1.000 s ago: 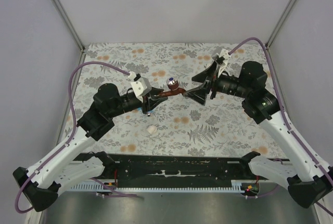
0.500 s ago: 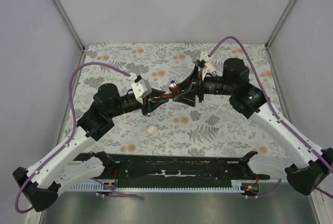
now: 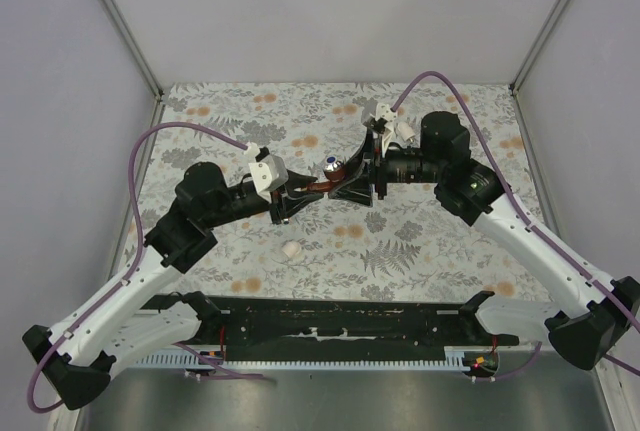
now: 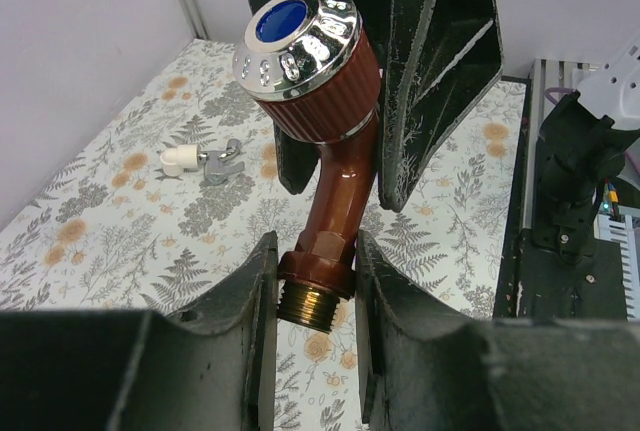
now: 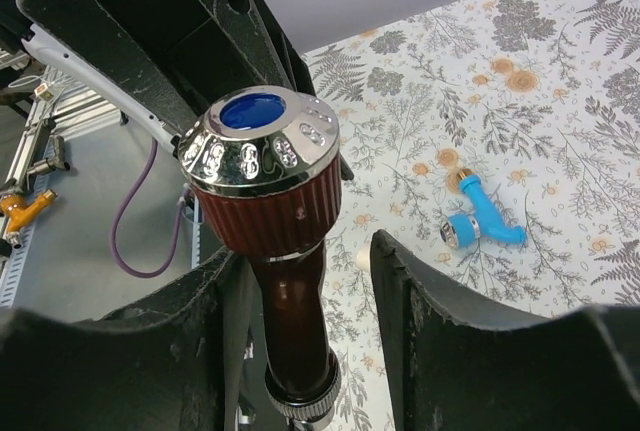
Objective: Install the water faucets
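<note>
**Item.** The copper-toned faucet (image 3: 331,171) is held off the surface, above the middle of the worktop (image 3: 430,241) and slightly toward its far edge. The chrome-capped knob is up and the threaded stem points down toward the left arm.

**Hold.** The left gripper (image 4: 312,273) is clamped narrowly on the hex collar just above the thread. Both pads touch the collar and the thread itself is left exposed.

**Change.** Over the last second the right gripper (image 3: 352,185) has come in from the right-hand side. A second ago it stood apart from the knob; its fingers now flank the faucet's neck below the knob. The right wrist view shows the right gripper (image 5: 305,271) spread wide, with a clear gap on one side. I cannot tell whether the other finger touches.

**Meaning.** I judge this to be the start of a two-handed hold or a handover, with the second grasp not yet made. Nothing is installed so far.

**Surroundings.** The blue faucet (image 5: 480,217) and the white-silver faucet (image 4: 205,163) lie loose on the worktop. A small white fitting (image 3: 291,249) lies nearer the near edge, left of centre.
</note>
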### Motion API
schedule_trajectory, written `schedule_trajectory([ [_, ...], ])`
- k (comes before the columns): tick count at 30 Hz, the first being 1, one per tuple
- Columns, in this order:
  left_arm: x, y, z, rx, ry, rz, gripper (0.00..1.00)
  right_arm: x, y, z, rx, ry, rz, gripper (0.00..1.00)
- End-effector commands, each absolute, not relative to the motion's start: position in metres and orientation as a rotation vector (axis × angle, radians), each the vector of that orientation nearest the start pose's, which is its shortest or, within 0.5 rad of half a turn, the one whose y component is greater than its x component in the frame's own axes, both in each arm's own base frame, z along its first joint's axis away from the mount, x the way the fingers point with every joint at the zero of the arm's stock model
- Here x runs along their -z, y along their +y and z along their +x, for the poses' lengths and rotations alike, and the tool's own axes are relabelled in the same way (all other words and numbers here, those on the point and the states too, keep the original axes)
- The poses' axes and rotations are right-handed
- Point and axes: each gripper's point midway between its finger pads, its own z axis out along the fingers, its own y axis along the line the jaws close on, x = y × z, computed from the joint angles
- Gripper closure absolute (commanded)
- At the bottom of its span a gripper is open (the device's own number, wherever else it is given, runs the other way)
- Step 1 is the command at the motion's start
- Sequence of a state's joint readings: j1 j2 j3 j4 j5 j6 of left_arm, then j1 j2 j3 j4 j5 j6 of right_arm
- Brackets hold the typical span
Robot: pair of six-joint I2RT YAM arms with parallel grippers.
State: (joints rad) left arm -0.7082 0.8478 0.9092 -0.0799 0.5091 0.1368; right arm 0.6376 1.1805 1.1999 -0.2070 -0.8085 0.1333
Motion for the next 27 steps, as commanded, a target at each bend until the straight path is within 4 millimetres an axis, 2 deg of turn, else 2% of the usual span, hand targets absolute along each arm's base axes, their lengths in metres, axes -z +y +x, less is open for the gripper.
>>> schedule_trajectory([
  [1,-0.36,-0.266,0.181,0.841,1.197,1.047,0.98,-0.372,0.313,0.194,-1.267,1.462,-1.076,0.44],
  [9,-0.359,-0.268,0.179,0.859,1.199,1.055,0.98,-0.373,0.315,0.192,-1.297,1.456,-1.078,0.45],
  [15,-0.357,-0.269,0.179,0.863,1.202,1.06,0.98,-0.376,0.315,0.191,-1.3,1.447,-1.079,0.54],
  [19,-0.358,-0.269,0.178,0.866,1.198,1.06,0.98,-0.376,0.315,0.191,-1.303,1.449,-1.079,0.69],
  [20,-0.358,-0.269,0.178,0.866,1.198,1.06,0.98,-0.376,0.315,0.191,-1.297,1.452,-1.075,0.76],
  [22,-0.358,-0.268,0.18,0.861,1.207,1.049,0.98,-0.372,0.314,0.196,-1.266,1.471,-1.061,0.95],
  [23,-0.36,-0.267,0.181,0.857,1.212,1.037,0.97,-0.37,0.312,0.2,-1.24,1.482,-1.047,1.0],
  [25,-0.362,-0.265,0.185,0.839,1.224,1.013,0.86,-0.362,0.309,0.206,-1.192,1.514,-1.026,1.0],
  [27,-0.362,-0.262,0.192,0.815,1.26,0.98,0.67,-0.356,0.304,0.211,-1.143,1.541,-1.002,1.0],
])
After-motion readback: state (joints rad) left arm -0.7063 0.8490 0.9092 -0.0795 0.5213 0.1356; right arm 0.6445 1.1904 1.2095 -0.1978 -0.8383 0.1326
